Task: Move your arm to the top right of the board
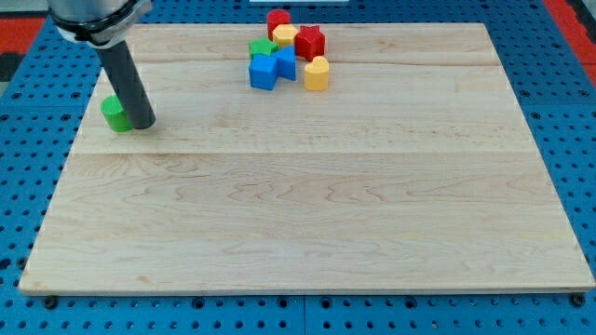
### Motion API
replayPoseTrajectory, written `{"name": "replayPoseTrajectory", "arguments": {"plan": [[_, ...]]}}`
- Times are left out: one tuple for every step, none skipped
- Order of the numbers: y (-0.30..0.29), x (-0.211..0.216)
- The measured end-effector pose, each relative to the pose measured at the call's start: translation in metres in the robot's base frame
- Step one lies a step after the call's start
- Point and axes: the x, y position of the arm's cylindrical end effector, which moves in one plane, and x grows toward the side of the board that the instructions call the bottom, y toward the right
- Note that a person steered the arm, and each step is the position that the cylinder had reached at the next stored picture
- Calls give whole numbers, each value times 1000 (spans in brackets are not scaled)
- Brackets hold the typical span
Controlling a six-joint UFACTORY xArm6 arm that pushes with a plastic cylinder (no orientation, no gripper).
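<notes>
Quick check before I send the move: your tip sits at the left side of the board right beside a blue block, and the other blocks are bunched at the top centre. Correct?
Not quite. The camera view shows my tip at the board's left side beside a green block, not a blue one. The rest holds: the other blocks are bunched at the top centre, including the blue blocks.

I saw the wooden board (307,214) on a blue pegboard table (568,112). A green block (115,113) sat at the view's left; red, yellow, blue and green blocks (289,51) clustered at top centre.
</notes>
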Motion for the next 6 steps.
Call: {"name": "replayPoseTrajectory", "arguments": {"plan": [[0,0],[-9,0],[-9,1],[51,2],[177,2],[273,0]]}}
